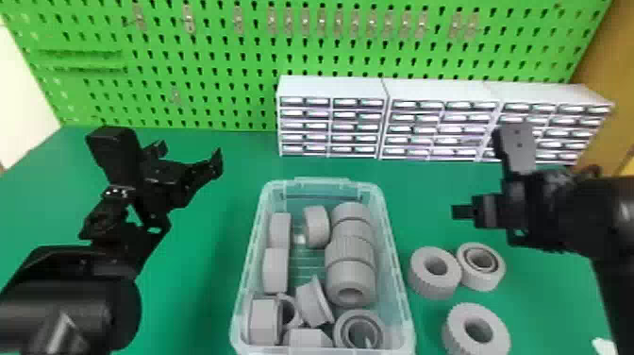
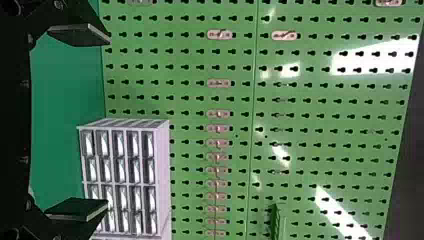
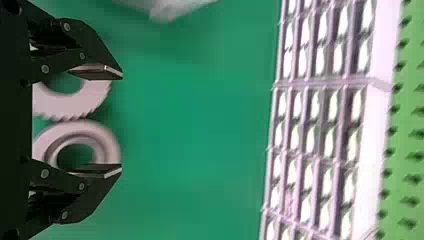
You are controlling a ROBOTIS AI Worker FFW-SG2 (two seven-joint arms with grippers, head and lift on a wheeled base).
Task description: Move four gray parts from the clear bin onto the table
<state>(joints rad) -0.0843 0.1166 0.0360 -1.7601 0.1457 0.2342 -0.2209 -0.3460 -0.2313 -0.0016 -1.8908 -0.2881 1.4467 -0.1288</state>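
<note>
Nearest me, a toothed gray ring [image 1: 455,333] lies flat on the green counter [image 1: 203,283], to the right of the clear bin [image 1: 399,292]. The bin has plenty of gray parts [image 1: 351,278] in it, several lined up in a row along its right side, others tipped about at the near end. A little farther back, two more rings lie flat side by side, a toothed one [image 1: 420,282] and a smoother one [image 1: 493,277]. Above the counter beyond that pair hangs the right claw [image 1: 462,211], its fingers partly open with nothing between them. Off left of the bin, the left claw [image 1: 189,156] is up in the air, wide apart and also empty. Behind stand white drawer units [image 1: 332,87] against a green pegboard [image 1: 212,52].
</note>
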